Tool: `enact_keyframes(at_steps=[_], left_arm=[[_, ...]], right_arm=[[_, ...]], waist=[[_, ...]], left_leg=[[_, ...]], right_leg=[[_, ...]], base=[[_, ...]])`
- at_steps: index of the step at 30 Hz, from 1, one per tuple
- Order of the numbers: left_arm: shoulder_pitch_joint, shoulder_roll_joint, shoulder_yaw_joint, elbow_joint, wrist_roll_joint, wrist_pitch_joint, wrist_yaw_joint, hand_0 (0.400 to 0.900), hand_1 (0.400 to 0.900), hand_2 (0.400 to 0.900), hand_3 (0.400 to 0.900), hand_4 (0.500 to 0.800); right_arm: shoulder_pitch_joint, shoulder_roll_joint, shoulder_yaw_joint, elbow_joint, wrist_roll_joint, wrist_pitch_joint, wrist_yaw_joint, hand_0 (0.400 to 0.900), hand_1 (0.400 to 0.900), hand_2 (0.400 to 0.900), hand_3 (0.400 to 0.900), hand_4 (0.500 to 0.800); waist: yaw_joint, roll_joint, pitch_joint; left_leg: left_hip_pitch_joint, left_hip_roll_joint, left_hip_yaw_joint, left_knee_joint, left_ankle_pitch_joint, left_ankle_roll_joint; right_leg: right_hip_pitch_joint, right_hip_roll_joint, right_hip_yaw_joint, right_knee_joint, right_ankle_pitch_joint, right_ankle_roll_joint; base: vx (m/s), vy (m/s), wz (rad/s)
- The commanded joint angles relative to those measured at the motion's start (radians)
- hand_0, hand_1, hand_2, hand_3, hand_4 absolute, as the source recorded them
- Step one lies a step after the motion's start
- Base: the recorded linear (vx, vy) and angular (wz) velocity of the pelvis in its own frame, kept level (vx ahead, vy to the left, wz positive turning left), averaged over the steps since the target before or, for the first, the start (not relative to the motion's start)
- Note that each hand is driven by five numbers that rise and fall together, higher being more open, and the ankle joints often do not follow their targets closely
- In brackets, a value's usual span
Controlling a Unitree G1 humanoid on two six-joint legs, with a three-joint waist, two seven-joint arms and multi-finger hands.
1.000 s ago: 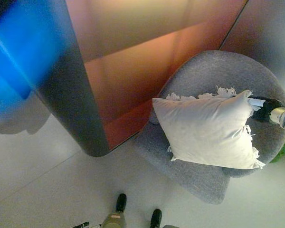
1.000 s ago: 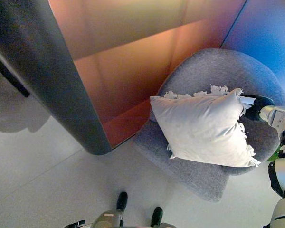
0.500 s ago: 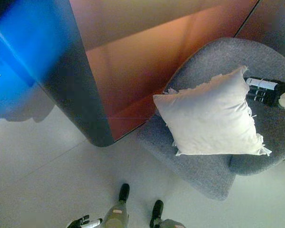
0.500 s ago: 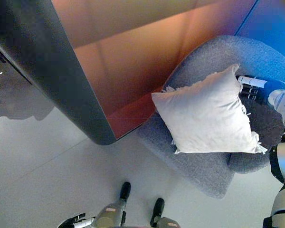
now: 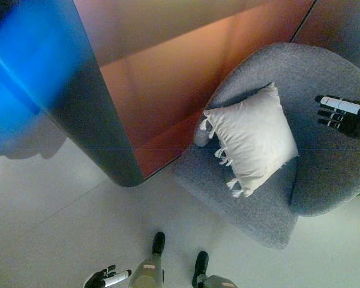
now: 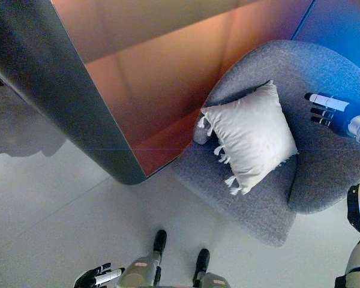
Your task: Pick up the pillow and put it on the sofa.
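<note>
Pillow [image 5: 250, 137] sits on the grey sofa [image 5: 324, 180] seat, right hand [image 5: 343, 114] beside it with fingers spread, holding nothing. Left hand [image 5: 107, 279] hangs low, fingers relaxed. Only risk I see: it slumps forward off the seat edge.

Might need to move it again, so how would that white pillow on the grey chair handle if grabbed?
The pillow looks puffy, so probably light and squashy, sagging from one corner. Its tassels give grip. It leans on the sofa back, so a push might topple it.
</note>
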Motion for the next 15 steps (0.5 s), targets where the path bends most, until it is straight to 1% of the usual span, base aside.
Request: enact_keyframes(at_steps=[1, 7, 9, 10, 12, 13, 15], left_arm=[[0.026, 0.027, -0.03, 0.043, -0.014, -0.021, -0.002, 0.9, 0.9, 0.9, 0.9, 0.8], [0.02, 0.024, -0.022, 0.048, -0.018, -0.028, -0.012, 0.9, 0.9, 0.9, 0.9, 0.8], [0.015, 0.019, -0.012, 0.05, -0.017, -0.029, -0.014, 0.9, 0.9, 0.9, 0.9, 0.8], [0.012, 0.021, -0.013, 0.049, -0.018, -0.027, -0.014, 0.9, 0.9, 0.9, 0.9, 0.8], [0.003, 0.015, -0.006, 0.049, -0.016, -0.021, -0.015, 0.9, 0.9, 0.9, 0.9, 0.8], [0.003, 0.016, -0.008, 0.049, -0.016, -0.021, -0.015, 0.9, 0.9, 0.9, 0.9, 0.8], [-0.005, 0.006, -0.004, 0.053, -0.02, -0.03, -0.009, 0.9, 0.9, 0.9, 0.9, 0.8]], right_arm=[[0.036, -0.142, 0.004, -0.057, -0.012, -0.117, 0.038, 0.9, 0.9, 0.9, 0.9, 0.8], [0.177, -0.14, -0.082, -0.074, -0.036, -0.147, 0.085, 0.9, 0.9, 0.9, 0.9, 0.8], [0.265, -0.118, -0.129, -0.099, -0.034, -0.161, 0.113, 0.9, 0.9, 0.9, 0.9, 0.8], [0.299, -0.108, -0.151, -0.113, -0.032, -0.156, 0.115, 0.9, 0.9, 0.9, 0.9, 0.8], [0.427, -0.05, -0.21, -0.147, -0.055, -0.155, 0.119, 0.9, 0.9, 0.9, 0.9, 0.8], [0.468, -0.031, -0.23, -0.156, -0.06, -0.162, 0.117, 0.9, 0.9, 0.9, 0.9, 0.8], [0.605, 0.063, -0.282, -0.164, -0.078, -0.182, 0.129, 0.9, 0.9, 0.9, 0.9, 0.8]], waist=[[-0.017, -0.006, -0.093], [-0.043, -0.003, -0.118], [-0.059, -0.001, -0.129], [-0.061, -0.002, -0.132], [-0.078, 0.001, -0.143], [-0.079, 0.0, -0.145], [-0.095, 0.007, -0.152]], left_leg=[[0.104, -0.009, 0.071, 0.013, -0.185, -0.043], [0.127, -0.008, 0.093, 0.013, -0.195, -0.043], [0.136, -0.008, 0.101, 0.011, -0.197, -0.041], [0.14, -0.008, 0.103, 0.011, -0.198, -0.041], [0.153, -0.006, 0.114, 0.01, -0.202, -0.037], [0.156, -0.006, 0.116, 0.01, -0.203, -0.037], [0.173, -0.005, 0.125, 0.011, -0.206, -0.033]], right_leg=[[-0.001, 0.006, 0.015, 0.023, -0.038, 0.024], [0.011, -0.001, 0.022, 0.024, -0.04, 0.03], [0.014, -0.002, 0.028, 0.026, -0.04, 0.031], [0.016, -0.002, 0.029, 0.027, -0.041, 0.032], [0.021, -0.003, 0.035, 0.034, -0.044, 0.033], [0.023, -0.003, 0.036, 0.035, -0.044, 0.034], [0.033, -0.005, 0.041, 0.039, -0.044, 0.035]], base=[[-0.02, 0.046, -0.08], [-0.04, 0.052, -0.11], [-0.05, 0.049, -0.1], [-0.04, 0.048, -0.11], [-0.04, 0.044, -0.1], [-0.04, 0.045, -0.12], [-0.03, 0.04, -0.13]])
